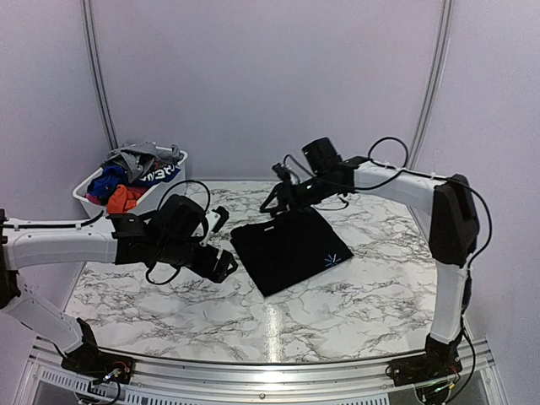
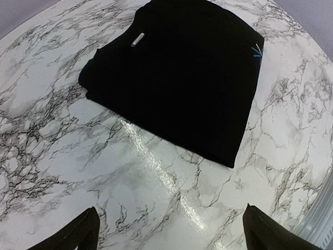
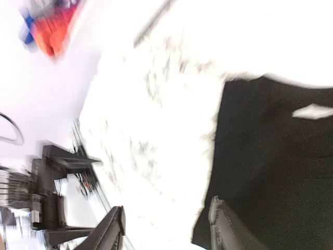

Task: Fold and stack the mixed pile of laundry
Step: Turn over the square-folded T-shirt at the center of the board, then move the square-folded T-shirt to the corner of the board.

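A black garment (image 1: 291, 246) lies folded into a rectangle on the marble table, with a small blue logo (image 1: 331, 260) near its right corner. The rest of the mixed laundry pile (image 1: 126, 179), grey, blue and orange-red pieces, fills the white basket at the back left. My right gripper (image 1: 277, 201) hovers over the garment's far left corner. In the blurred right wrist view, the right gripper (image 3: 167, 205) is open and empty beside the black garment (image 3: 276, 172). My left gripper (image 1: 221, 265) is left of the garment. In its wrist view the left gripper (image 2: 169, 213) stands wide open above bare marble, short of the black garment (image 2: 182, 73).
The white plastic basket (image 1: 84, 196) stands at the table's back left corner. A metal rail (image 1: 270, 371) runs along the near table edge. Grey walls close in the back and both sides.
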Controlling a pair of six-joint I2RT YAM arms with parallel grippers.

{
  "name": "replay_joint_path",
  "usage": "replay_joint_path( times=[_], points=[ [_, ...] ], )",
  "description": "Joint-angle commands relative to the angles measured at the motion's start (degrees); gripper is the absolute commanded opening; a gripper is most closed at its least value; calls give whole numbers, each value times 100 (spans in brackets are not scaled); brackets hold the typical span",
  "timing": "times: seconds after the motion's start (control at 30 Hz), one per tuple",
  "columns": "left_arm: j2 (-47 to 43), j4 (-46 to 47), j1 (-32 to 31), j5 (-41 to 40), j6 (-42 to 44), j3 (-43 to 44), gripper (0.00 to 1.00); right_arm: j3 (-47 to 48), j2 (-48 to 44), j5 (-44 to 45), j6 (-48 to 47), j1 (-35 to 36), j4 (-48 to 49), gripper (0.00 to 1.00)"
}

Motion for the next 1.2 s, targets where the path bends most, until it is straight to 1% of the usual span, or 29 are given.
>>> replay_joint_path(
  times=[0.0,0.1,0.17,0.27,0.37,0.43,0.5,0.53,0.63,0.73,0.77,0.83,0.87,0.93,0.97,1.07,1.17],
  points=[
    [597,189,21,317,-313,660,99,-583,-209,68,-184,-920,417,46],
    [1093,294,19,443,-463,1109,99,-595,51,553,-764,-988,-112,42],
    [1527,285,21,550,-508,1462,99,-655,212,742,-979,-997,-157,40],
    [1963,239,31,554,-729,1789,99,-830,444,906,-1112,-1001,-119,37],
    [2054,243,62,415,-979,1878,99,-1264,437,1353,-1085,-999,-223,37],
    [2020,241,83,384,-1012,1862,99,-1822,211,1729,-821,-1026,-215,37],
    [1947,235,106,354,-1005,1784,99,-2773,-156,1776,-456,-1069,75,38],
    [1905,224,121,333,-985,1732,99,-3048,-383,1788,-288,-1068,161,39],
    [1749,128,169,209,-923,1557,99,-4333,-1126,1837,150,-1092,611,40],
    [1541,60,284,129,-929,1339,99,-4868,-1968,1962,218,-1051,826,48],
    [1445,59,327,114,-947,1262,99,-4843,-2270,2185,171,-994,730,51],
    [1257,42,422,117,-988,1148,99,-4529,-2849,2845,114,-799,274,64],
    [1169,23,469,129,-999,1109,99,-4329,-3119,3236,240,-657,-24,70],
    [1014,-37,514,94,-974,1079,99,-4020,-3502,3789,488,-220,-483,77],
    [959,-76,524,50,-961,1070,99,-3835,-3553,4195,618,8,-784,81],
    [839,-146,545,-47,-979,1037,99,-3419,-3175,4744,902,651,-1692,83],
    [767,-162,558,-94,-1040,999,99,-3401,-2721,4944,1176,1046,-1929,83]
  ],
)
